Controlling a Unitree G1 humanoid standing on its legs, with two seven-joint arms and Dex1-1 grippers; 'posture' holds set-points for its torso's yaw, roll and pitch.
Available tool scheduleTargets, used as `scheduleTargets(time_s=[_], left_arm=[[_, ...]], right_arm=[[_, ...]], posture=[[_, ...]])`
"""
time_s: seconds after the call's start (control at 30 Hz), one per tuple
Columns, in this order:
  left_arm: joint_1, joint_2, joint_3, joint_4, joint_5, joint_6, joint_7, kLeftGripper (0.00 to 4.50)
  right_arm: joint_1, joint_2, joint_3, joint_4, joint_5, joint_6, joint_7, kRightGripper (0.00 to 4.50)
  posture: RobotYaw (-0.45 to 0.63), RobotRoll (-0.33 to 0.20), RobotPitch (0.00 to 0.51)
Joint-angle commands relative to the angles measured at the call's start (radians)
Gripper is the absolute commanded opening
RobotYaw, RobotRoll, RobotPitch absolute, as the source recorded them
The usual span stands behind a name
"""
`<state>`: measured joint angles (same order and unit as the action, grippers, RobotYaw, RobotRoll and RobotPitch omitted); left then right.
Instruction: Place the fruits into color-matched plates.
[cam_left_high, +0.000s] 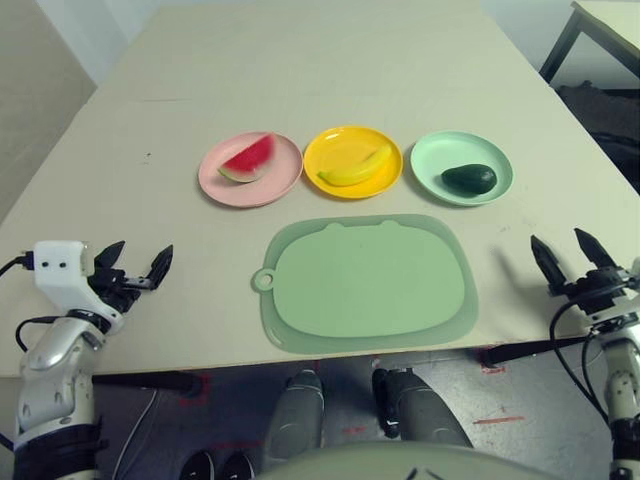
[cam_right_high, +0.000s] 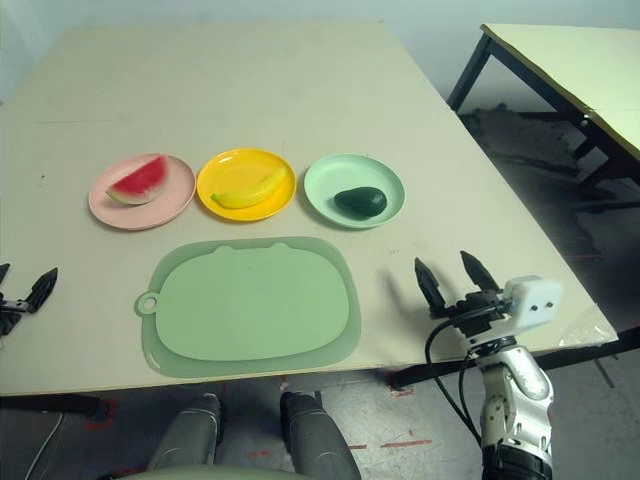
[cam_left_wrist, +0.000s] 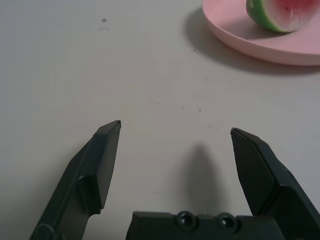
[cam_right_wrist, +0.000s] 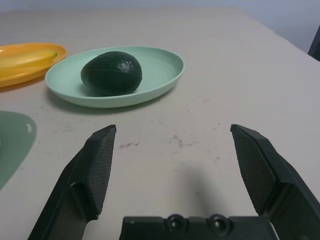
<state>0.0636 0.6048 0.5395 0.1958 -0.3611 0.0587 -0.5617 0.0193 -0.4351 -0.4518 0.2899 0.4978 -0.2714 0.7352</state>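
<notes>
Three plates stand in a row across the table's middle. The red watermelon wedge (cam_left_high: 247, 158) lies in the pink plate (cam_left_high: 218, 182), the yellow banana (cam_left_high: 354, 169) in the yellow plate (cam_left_high: 325, 148), and the dark green avocado (cam_left_high: 469, 179) in the mint green plate (cam_left_high: 432, 155). My left gripper (cam_left_high: 135, 264) hovers open and empty near the table's front left, well short of the pink plate (cam_left_wrist: 260, 42). Open and empty too, my right gripper (cam_left_high: 573, 255) sits at the front right, with the avocado (cam_right_wrist: 111, 72) ahead of its fingers.
A large pale green rounded mat (cam_left_high: 370, 282) with a small ring tab lies in front of the plates near the table's front edge. Another table (cam_right_high: 570, 60) stands off to the right, across a gap of floor.
</notes>
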Motion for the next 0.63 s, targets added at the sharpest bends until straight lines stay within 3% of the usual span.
scheduleTargets(time_s=[0.03,0.23,0.63], left_arm=[[0.001,0.006,0.009,0.022,-0.004,-0.010,-0.001,4.48],[-0.015,0.013,-0.016,0.006,0.019,-0.014,0.005,4.48],[-0.075,0.013,-0.056,0.009,0.030,0.003,0.014,4.48]], right_arm=[[0.009,0.001,-0.010,0.031,0.004,-0.018,0.014,4.50],[-0.018,-0.008,-0.033,0.111,0.012,-0.039,0.019,4.50],[-0.033,-0.026,-0.062,0.154,0.015,-0.069,0.019,4.50]], posture=[[0.10,0.000,0.163],[0.14,0.000,0.173],[0.10,0.000,0.182]])
